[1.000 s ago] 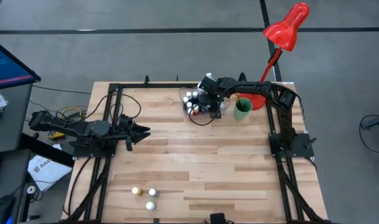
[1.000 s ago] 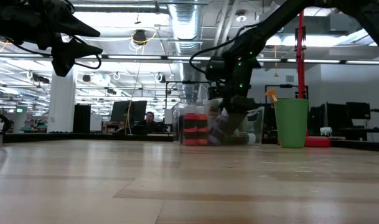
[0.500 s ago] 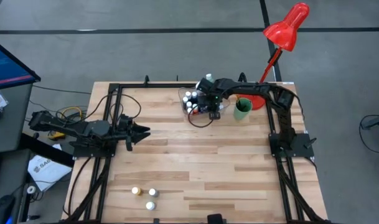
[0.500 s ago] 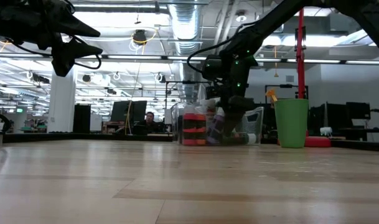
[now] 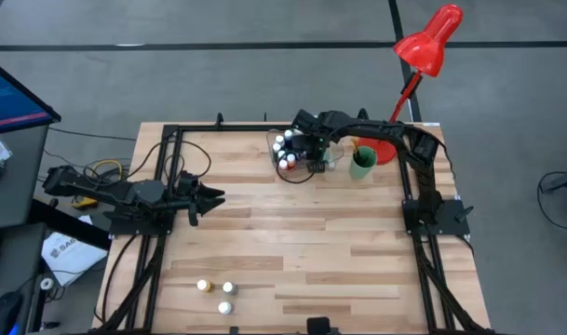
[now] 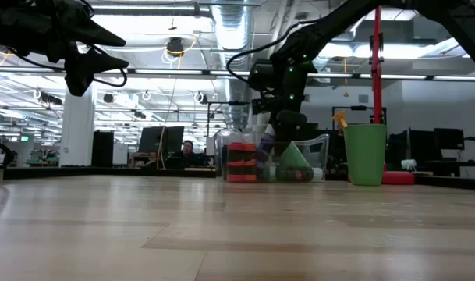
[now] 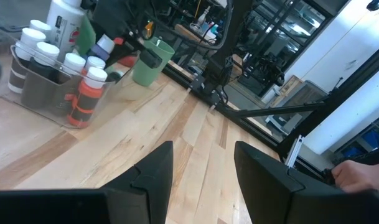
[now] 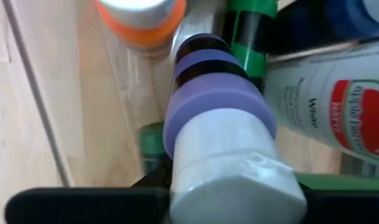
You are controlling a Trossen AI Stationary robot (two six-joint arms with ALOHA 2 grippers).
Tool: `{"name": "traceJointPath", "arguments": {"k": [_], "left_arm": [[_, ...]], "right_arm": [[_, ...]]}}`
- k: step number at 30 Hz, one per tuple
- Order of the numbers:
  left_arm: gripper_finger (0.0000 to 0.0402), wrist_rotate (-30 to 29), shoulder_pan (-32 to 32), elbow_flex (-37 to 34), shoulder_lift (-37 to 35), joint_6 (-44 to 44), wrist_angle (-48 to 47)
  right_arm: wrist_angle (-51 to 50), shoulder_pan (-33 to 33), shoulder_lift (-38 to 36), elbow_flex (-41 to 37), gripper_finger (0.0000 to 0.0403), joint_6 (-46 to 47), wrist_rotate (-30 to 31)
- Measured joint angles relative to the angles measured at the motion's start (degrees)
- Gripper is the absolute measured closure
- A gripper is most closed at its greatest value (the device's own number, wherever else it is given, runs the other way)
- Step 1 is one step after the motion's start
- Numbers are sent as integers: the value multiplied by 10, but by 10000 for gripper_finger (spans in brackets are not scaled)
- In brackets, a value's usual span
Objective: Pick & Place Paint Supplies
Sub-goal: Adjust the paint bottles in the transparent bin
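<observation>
A clear tray (image 5: 331, 166) at the table's far middle holds several white-capped bottles (image 7: 47, 59), an orange one (image 7: 83, 102) and a tall white one (image 8: 338, 99). My right gripper (image 5: 307, 149) hangs over the tray, pointing steeply down, shut on a purple-banded bottle (image 8: 217, 106). My left gripper (image 5: 218, 195) waits open above the table's left side with nothing between its fingers (image 7: 149, 174). Three small bottles (image 5: 218, 293) stand on the table near its front left. My right gripper holds the purple-banded bottle by its white cap (image 8: 233, 168), pinched between the two fingers (image 8: 83, 202). The fingers come from above, slanting down. The bottle hangs below them, its lower end among the other bottles in the tray; whether it is clear of the tray floor, I cannot tell.
A green cup (image 5: 362, 164) stands just right of the tray, with a red desk lamp (image 5: 432, 42) behind it at the far right corner. Bare wooden tabletop (image 5: 302, 242) stretches between the tray and the three near bottles. A person sits far off beyond the table (image 6: 188, 148).
My right gripper has risen out of the tray and shifted a little toward the table's left, taking the purple-banded bottle up with it. The left arm has kept still.
</observation>
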Motion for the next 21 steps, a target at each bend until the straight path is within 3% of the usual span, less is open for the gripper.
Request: {"name": "traceJointPath", "arguments": {"k": [4,14,21], "left_arm": [[243,0,0,0,0,0,0],[243,0,0,0,0,2,0],[243,0,0,0,0,2,0]], "right_arm": [[-26,2,-1,19,326,4,-1],[-31,7,-3,28,229,10,1],[-19,7,-3,28,213,32,0]]}}
